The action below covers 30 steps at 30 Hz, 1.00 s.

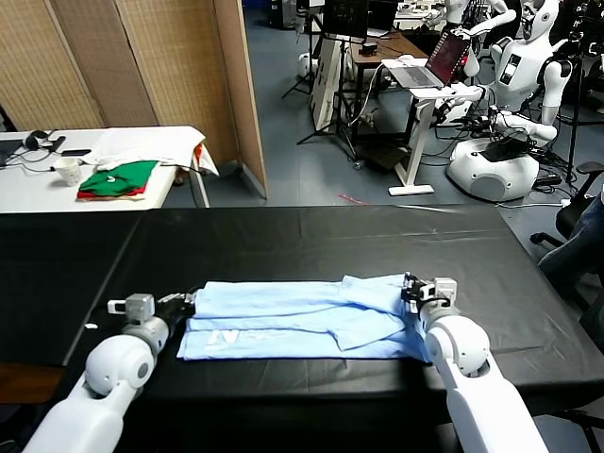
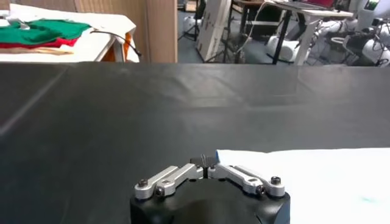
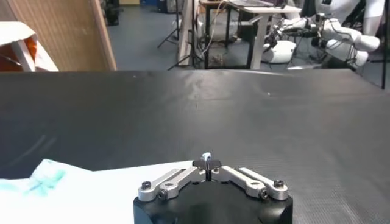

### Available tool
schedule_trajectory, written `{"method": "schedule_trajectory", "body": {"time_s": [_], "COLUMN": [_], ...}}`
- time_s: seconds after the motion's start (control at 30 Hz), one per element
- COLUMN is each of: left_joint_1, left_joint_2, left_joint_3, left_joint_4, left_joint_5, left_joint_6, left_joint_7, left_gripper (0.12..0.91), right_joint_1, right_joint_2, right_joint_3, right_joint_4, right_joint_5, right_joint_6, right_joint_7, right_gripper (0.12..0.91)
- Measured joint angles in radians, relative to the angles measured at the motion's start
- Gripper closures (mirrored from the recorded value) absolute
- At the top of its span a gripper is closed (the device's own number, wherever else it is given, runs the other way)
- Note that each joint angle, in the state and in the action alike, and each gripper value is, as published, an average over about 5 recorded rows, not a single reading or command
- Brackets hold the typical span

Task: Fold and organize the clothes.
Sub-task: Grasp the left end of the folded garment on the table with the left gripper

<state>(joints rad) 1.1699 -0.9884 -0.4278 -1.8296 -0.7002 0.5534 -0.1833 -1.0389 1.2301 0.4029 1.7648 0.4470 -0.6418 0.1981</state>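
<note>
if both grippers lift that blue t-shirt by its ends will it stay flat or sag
Probably sags: the T-shirt lies limp and creased on the table. Likely light, being thin cloth. The folded layers may slip apart, since only its ends sit at the left gripper and right gripper.

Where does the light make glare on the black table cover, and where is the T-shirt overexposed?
Head view: pale sheen on the table cover's far half, T-shirt folds readable. Both wrist views: the T-shirt is nearly white, detail lost.

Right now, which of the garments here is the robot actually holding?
The pale blue T-shirt on the black table, pinched at both ends; the green-and-red folded garments lie untouched on the far white table.
</note>
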Motion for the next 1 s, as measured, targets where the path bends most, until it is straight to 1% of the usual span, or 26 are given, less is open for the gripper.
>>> {"method": "schedule_trajectory", "body": {"time_s": [0.03,0.1,0.13,0.17,0.2,0.23,0.27,0.3,0.33,0.37,0.4,0.43,0.47,0.53,0.57,0.63,0.8,1.0], "left_joint_1": [0.0,0.001,0.001,0.002,0.003,0.005,0.007,0.011,0.015,0.02,0.026,0.032,0.04,0.057,0.068,0.094,0.164,0.224], "left_joint_2": [-0.001,-0.002,-0.003,-0.003,-0.002,0.0,0.003,0.006,0.009,0.01,0.01,0.009,0.005,-0.003,-0.009,-0.024,-0.068,-0.115], "left_joint_3": [-0.002,-0.007,-0.01,-0.015,-0.019,-0.024,-0.029,-0.035,-0.041,-0.047,-0.055,-0.063,-0.071,-0.089,-0.099,-0.117,-0.149,-0.161], "left_joint_4": [-0.002,-0.007,-0.009,-0.011,-0.013,-0.015,-0.017,-0.02,-0.023,-0.027,-0.032,-0.038,-0.044,-0.06,-0.07,-0.093,-0.152,-0.179], "left_joint_5": [-0.001,-0.005,-0.008,-0.01,-0.012,-0.014,-0.016,-0.018,-0.02,-0.023,-0.027,-0.032,-0.039,-0.059,-0.071,-0.086,-0.069,-0.036], "left_joint_6": [0.001,0.003,0.004,0.003,0.003,0.002,0.001,0.0,-0.001,-0.002,-0.002,-0.003,-0.002,0.001,0.003,0.007,-0.001,-0.012], "left_joint_7": [0.0,0.001,0.002,0.003,0.004,0.006,0.007,0.008,0.009,0.01,0.011,0.012,0.013,0.014,0.013,0.012,0.024,0.04], "left_gripper": [0.885,0.873,0.842,0.811,0.762,0.693,0.637,0.58,0.504,0.447,0.39,0.317,0.263,0.176,0.15,0.13,0.124,0.123], "right_joint_1": [-0.003,-0.01,-0.014,-0.02,-0.026,-0.033,-0.042,-0.053,-0.063,-0.075,-0.087,-0.1,-0.114,-0.141,-0.155,-0.18,-0.221,-0.236], "right_joint_2": [-0.004,-0.013,-0.018,-0.024,-0.031,-0.037,-0.044,-0.051,-0.056,-0.06,-0.062,-0.065,-0.066,-0.07,-0.072,-0.077,-0.087,-0.092], "right_joint_3": [0.003,0.01,0.015,0.02,0.026,0.032,0.039,0.046,0.053,0.059,0.066,0.073,0.079,0.093,0.099,0.109,0.119,0.117], "right_joint_4": [0.005,0.019,0.027,0.037,0.049,0.063,0.078,0.095,0.112,0.128,0.145,0.162,0.177,0.209,0.223,0.247,0.282,0.307], "right_joint_5": [-0.001,-0.002,-0.002,-0.003,-0.003,-0.003,-0.003,-0.003,-0.002,-0.002,-0.001,0.001,0.002,0.006,0.008,0.011,0.016,0.02], "right_joint_6": [0.0,0.001,0.001,0.002,0.002,0.003,0.003,0.003,0.003,0.003,0.003,0.004,0.005,0.008,0.009,0.014,0.02,0.019], "right_joint_7": [-0.01,-0.025,-0.028,-0.03,-0.031,-0.032,-0.033,-0.034,-0.034,-0.035,-0.036,-0.038,-0.04,-0.044,-0.045,-0.048,-0.049,-0.049], "right_gripper": [0.855,0.778,0.725,0.653,0.596,0.539,0.464,0.407,0.351,0.281,0.23,0.194,0.156,0.13,0.123,0.12,0.118,0.118]}}
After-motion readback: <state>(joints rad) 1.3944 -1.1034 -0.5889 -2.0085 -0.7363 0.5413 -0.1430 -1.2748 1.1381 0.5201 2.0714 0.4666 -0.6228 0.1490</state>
